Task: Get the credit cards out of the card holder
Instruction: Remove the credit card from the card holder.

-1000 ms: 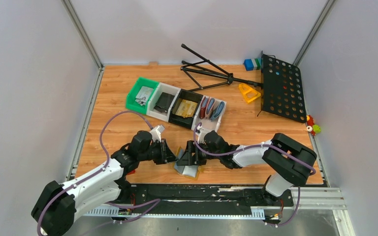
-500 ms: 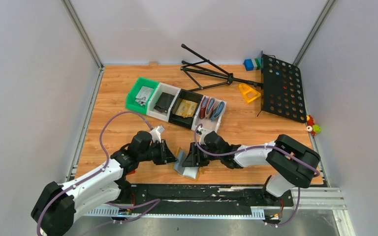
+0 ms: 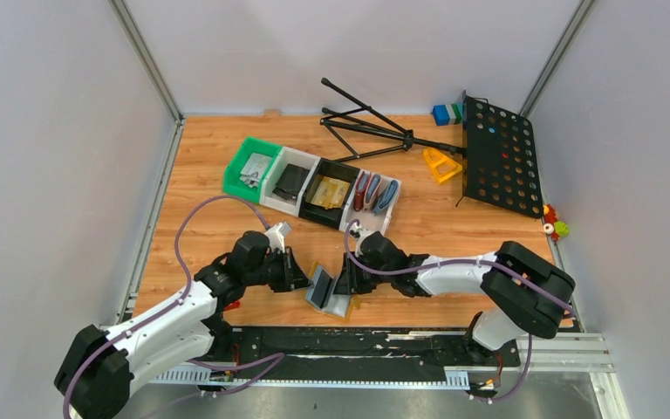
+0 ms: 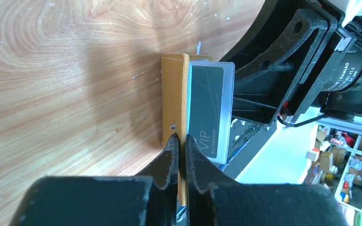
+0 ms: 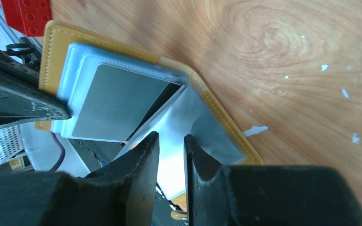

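Observation:
The mustard card holder [image 3: 327,294] stands open in a V near the table's front edge, between my two grippers. My left gripper [image 3: 305,281] is shut on the edge of its raised left cover [image 4: 173,103], beside the small stud. A dark grey "VIP" card [image 4: 209,110] sits in a clear sleeve on that cover and also shows in the right wrist view [image 5: 115,103]. My right gripper [image 5: 171,139] hovers over the flat right half's pale sleeves [image 5: 212,127], jaws a narrow gap apart with nothing between them. Gold-tan cards [image 3: 330,192] lie in a black bin.
A row of bins stands behind: green [image 3: 246,159], white with a black wallet [image 3: 290,183], black, and white with red and blue wallets [image 3: 373,194]. A folded tripod [image 3: 375,131], a yellow piece [image 3: 440,164] and a black perforated panel [image 3: 499,155] lie at the back right. A red brick [image 5: 28,14] sits close left.
The left gripper has shut on the edge of the holder's left cover, and the holder still stands open. The right gripper stays over the right half.

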Controlling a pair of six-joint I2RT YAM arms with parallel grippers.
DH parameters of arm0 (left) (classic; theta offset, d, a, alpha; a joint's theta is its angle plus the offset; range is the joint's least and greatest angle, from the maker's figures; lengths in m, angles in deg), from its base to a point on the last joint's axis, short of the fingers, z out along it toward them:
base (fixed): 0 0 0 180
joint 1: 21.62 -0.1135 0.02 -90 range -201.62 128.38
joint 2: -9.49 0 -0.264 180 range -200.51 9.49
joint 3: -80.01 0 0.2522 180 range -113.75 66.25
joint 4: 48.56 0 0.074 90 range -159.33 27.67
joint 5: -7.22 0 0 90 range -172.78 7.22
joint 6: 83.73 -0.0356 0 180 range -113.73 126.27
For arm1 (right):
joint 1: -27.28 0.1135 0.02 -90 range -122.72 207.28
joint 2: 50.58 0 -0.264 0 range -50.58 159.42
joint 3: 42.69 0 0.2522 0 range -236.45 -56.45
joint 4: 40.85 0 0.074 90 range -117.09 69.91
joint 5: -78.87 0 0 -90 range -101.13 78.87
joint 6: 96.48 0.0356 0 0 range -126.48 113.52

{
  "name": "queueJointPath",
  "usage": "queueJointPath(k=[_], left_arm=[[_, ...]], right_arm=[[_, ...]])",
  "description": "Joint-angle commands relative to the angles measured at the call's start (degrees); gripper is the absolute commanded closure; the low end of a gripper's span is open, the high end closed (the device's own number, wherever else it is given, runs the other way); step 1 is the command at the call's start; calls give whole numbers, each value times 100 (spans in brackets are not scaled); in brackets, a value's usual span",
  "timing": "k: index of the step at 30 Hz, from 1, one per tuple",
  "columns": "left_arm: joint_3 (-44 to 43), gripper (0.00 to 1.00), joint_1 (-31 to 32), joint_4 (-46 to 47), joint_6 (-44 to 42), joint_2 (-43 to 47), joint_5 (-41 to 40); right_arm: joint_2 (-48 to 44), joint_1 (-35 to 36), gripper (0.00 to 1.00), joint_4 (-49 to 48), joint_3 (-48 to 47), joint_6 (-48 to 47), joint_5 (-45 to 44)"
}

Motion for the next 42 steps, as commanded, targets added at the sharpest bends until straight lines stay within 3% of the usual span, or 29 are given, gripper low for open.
queueJointPath(k=[1,10,17,27,36,39,42], left_arm=[[-372,93,-7,-205,-262,56,-152],[-372,93,-10,-234,-309,-31,-262],[-328,91,-5,-186,-300,-63,-245],[-297,86,-5,-103,-263,-66,-183],[-181,49,-10,189,-276,-235,58],[-181,48,-3,231,-358,-450,103],[-195,56,-10,263,-421,-720,154]], right_arm=[[-163,17,74,356,-237,-243,-285],[-1204,17,82,1465,-185,-707,-1234],[-1670,39,91,798,-10,-809,-660],[-621,96,95,480,-290,-837,109],[258,97,98,237,-407,-673,396],[237,96,98,274,-439,-700,388],[158,94,99,388,-474,-742,312]])
